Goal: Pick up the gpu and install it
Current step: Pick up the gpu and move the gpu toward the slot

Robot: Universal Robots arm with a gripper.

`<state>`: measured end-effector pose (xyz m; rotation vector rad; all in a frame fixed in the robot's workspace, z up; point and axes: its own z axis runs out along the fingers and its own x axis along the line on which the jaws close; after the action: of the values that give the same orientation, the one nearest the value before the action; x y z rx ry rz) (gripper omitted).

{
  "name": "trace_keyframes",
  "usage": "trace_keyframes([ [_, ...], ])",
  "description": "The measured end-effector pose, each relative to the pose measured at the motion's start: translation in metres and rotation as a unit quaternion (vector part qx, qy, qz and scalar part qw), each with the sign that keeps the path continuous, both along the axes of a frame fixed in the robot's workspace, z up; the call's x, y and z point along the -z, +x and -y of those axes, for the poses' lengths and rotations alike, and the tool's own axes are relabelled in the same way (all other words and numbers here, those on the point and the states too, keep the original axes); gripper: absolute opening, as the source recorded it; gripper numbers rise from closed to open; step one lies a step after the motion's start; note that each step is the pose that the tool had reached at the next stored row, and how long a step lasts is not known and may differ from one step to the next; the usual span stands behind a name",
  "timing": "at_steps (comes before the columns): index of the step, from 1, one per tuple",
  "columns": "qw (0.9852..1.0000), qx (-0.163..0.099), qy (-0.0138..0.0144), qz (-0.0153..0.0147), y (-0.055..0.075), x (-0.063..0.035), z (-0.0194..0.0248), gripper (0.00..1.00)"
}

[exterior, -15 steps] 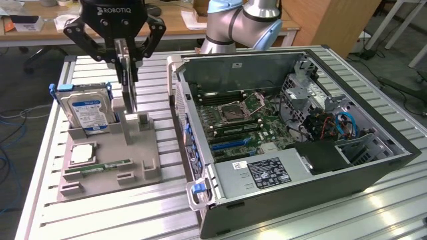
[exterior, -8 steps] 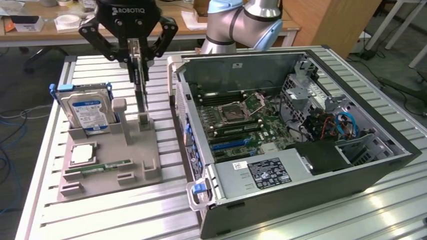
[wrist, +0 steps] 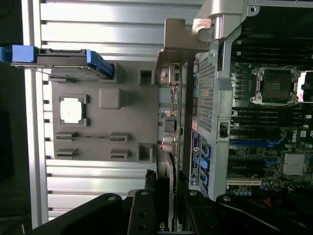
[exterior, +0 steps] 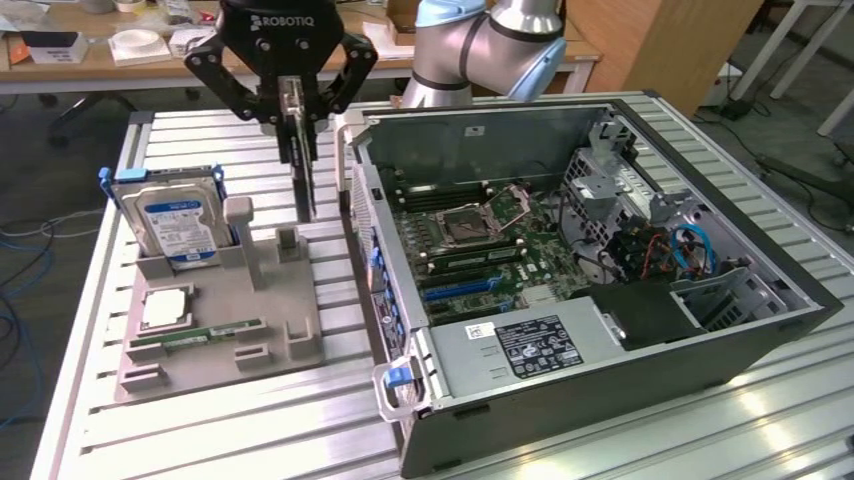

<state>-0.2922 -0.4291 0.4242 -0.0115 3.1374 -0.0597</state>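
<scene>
My gripper pinches the gpu by its top edge, the card hanging upright over the grey holder tray's edge nearest the open PC case: pickup looks done, seating on the motherboard not yet.

place: robotics lab | evidence: slatted aluminium bench, opened computer tower, cluttered wooden desks behind

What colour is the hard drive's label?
Blue; the label shows best in the exterior view.
</scene>
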Motion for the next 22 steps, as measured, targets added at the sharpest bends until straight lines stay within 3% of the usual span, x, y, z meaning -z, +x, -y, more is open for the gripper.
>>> trace_keyframes([
  [22, 1.0000, 0.000, 0.0000, 0.0000, 0.023, 0.0000, 0.0000, 0.27],
])
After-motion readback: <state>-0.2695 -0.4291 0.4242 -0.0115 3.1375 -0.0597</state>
